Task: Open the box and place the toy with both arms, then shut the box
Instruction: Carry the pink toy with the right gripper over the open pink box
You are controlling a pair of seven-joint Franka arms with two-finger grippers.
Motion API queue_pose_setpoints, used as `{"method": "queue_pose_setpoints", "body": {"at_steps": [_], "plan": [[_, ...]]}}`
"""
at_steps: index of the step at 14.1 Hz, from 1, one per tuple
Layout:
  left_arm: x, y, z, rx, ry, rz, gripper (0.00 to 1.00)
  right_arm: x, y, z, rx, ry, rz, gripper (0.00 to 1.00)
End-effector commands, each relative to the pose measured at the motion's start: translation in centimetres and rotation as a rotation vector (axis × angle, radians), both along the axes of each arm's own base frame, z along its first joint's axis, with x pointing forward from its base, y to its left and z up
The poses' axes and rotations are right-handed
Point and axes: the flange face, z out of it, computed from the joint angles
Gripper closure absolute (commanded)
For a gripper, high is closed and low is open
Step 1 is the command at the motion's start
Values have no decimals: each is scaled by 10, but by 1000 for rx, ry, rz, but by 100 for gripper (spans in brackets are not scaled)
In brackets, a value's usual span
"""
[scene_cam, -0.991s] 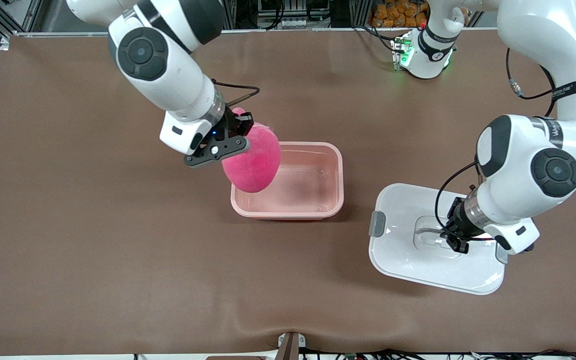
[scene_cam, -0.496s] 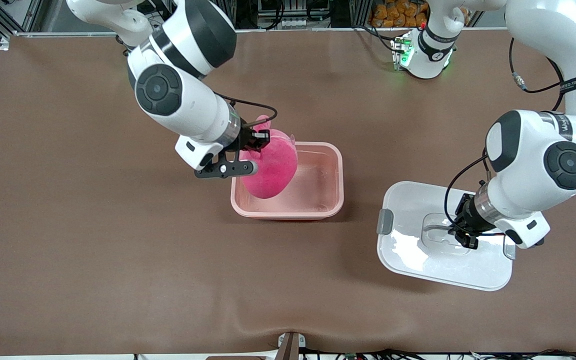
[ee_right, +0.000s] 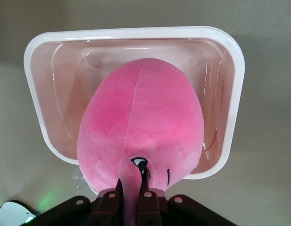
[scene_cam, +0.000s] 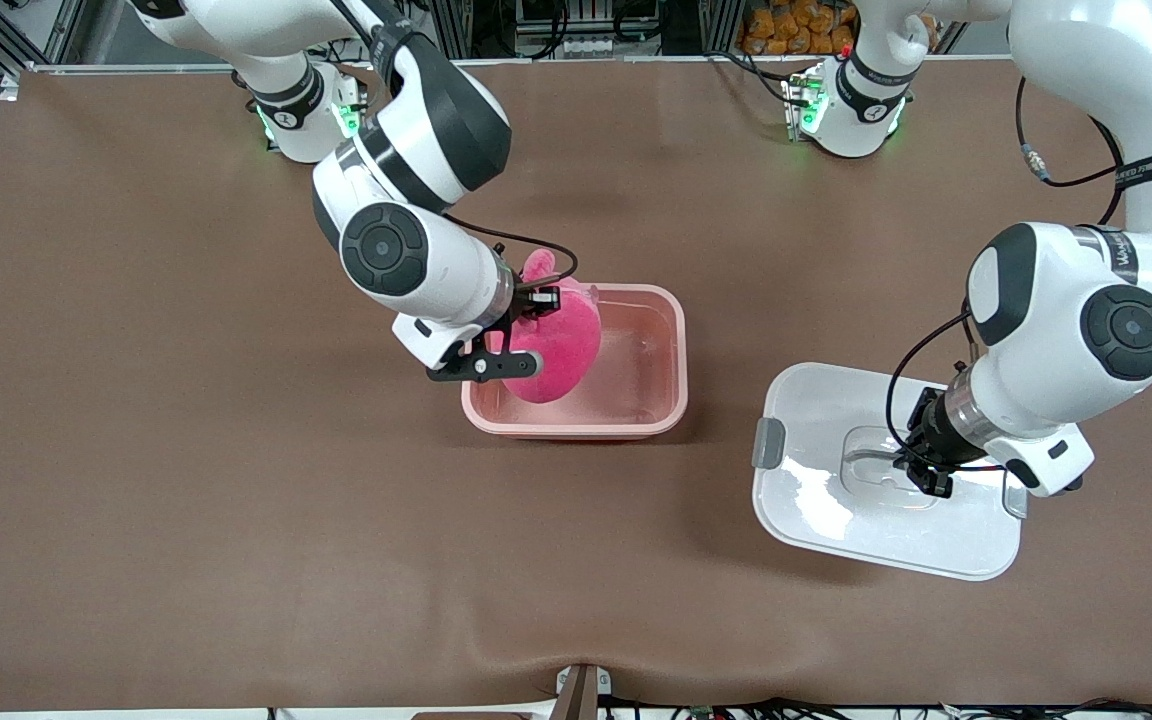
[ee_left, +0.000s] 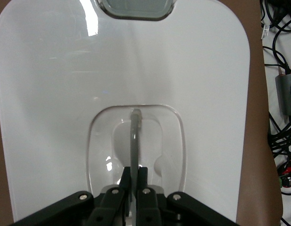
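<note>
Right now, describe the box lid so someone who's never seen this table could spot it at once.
Start at the brown table and go to the left arm's end. The lid hangs in the air there, apart from the pink box, with the left gripper shut on its handle. It is the only white piece, with a grey clip.

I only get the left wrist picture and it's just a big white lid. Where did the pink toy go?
Observer: The right pincer is shut on a nub of the toy, holding it over the open box.
Operator: Is the toy all the way inside?
Observer: Not yet. The right wrist view shows the toy hanging above the box's floor.
Operator: What's my pincer doing?
Observer: The left pincer is shut on the handle of the lid, which hangs above the table at the left arm's end.
</note>
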Motion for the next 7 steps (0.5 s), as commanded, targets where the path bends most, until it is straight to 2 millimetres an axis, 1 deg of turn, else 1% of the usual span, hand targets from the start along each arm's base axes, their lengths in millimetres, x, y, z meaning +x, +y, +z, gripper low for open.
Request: {"method": "queue_pose_setpoints", "body": {"at_steps": [1,4,5,7], "plan": [[-7,3,8,-20,-12,-16,100,3,5,1,4,11,-13,100],[-7,4,9,-21,-13,-13,100,11,-5,-11,-7,25,-30,100],[-7,2,7,-21,-11,-16,100,12,-4,-19,-13,34,-27,100],[-7,2,8,-21,-13,-14,100,14,-4,-28,-19,41,-23,100]]}}
